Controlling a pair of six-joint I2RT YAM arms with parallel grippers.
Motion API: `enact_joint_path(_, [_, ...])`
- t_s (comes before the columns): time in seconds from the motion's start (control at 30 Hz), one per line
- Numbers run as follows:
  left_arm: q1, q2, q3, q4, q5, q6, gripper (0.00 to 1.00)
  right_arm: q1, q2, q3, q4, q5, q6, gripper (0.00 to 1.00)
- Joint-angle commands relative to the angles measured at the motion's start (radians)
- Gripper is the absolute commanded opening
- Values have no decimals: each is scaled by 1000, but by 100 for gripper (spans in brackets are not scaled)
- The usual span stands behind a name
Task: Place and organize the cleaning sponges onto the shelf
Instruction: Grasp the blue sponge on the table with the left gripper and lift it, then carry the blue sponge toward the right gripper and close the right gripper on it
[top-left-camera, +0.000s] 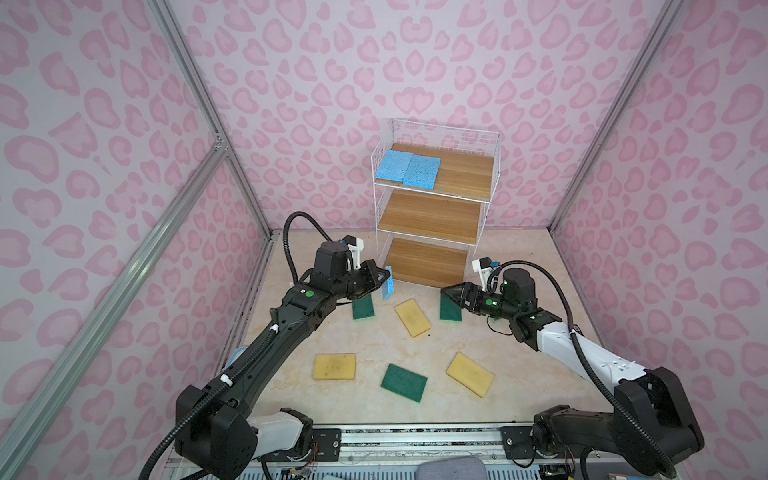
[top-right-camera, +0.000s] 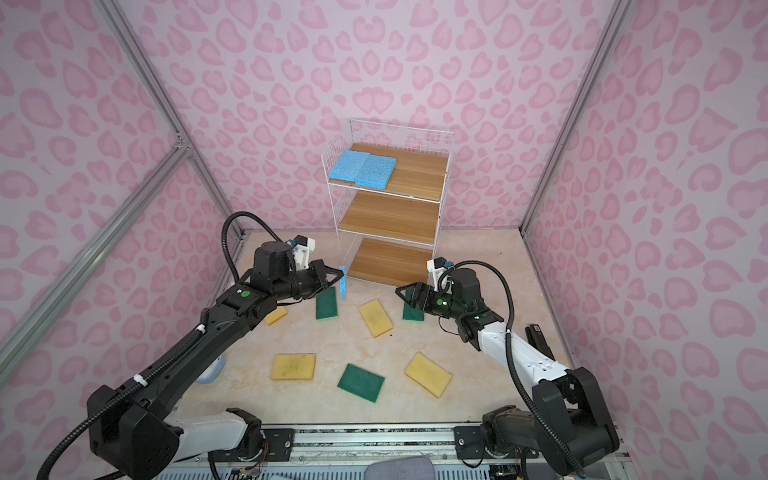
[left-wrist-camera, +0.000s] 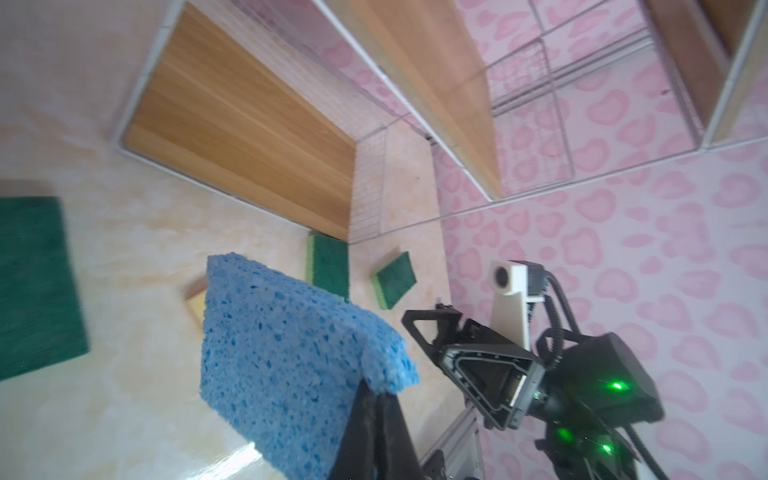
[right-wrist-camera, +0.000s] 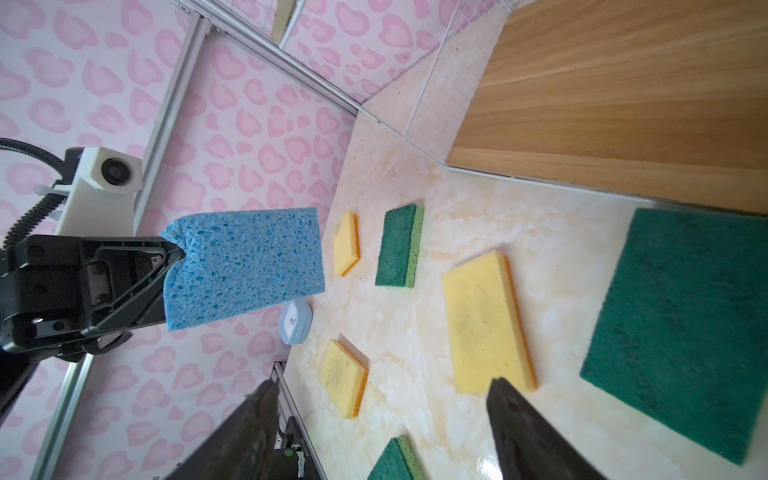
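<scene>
- Sponges, blue: a blue pair (top-left-camera: 406, 168) lay flat and touching on the left half of the top board of the shelf (top-left-camera: 432, 216). A third blue sponge (top-left-camera: 388, 284) hung on edge just off the shelf's left front corner, clear of the table (top-left-camera: 374, 411).
- Left gripper (top-left-camera: 384, 275): clamped tight on one end of the third blue sponge.
- Right gripper (top-left-camera: 445, 291): jaws wide apart, empty, over a near green sponge (top-left-camera: 450, 311) by the shelf's right front corner.
- Left wrist view alone: a far green sponge (left-wrist-camera: 395, 280) lay beyond that one, apart from it.
- A top view showed a fourth yellow sponge (top-right-camera: 276, 316) partly under the left arm; the right wrist view showed it whole.
- Loose on the table, apart from one another: centre yellow sponge (top-left-camera: 412, 318), left yellow sponge (top-left-camera: 335, 367), right yellow sponge (top-left-camera: 470, 375), front green sponge (top-left-camera: 404, 382), left green sponge (top-left-camera: 363, 308).
- Room: middle and bottom boards bare; right half of the top board bare.
</scene>
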Motion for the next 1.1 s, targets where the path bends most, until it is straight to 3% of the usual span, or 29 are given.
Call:
enact_joint_path(0.0, [-29, 41, 49, 230, 167, -66, 4, -4, -5, -4, 112, -47, 57, 81])
enact_joint_path(0.13, [-44, 87, 61, 449, 263, -184, 4, -5, -4, 1, 183, -58, 92, 81])
enact_joint_path(0.33, [-51, 136, 110, 632, 345, -299, 4, -6, 41, 24, 372, -92, 208, 79])
enact_joint_path(0.77, [-51, 200, 144, 817, 427, -454, 4, -4, 142, 130, 638, -118, 363, 71])
enact_joint_path(0.9, [-48, 198, 130, 821, 434, -451, 4, -4, 165, 147, 672, -118, 389, 58])
enact_joint_path(1.07, [-29, 190, 98, 825, 432, -454, 4, -5, 179, 154, 694, -117, 404, 25])
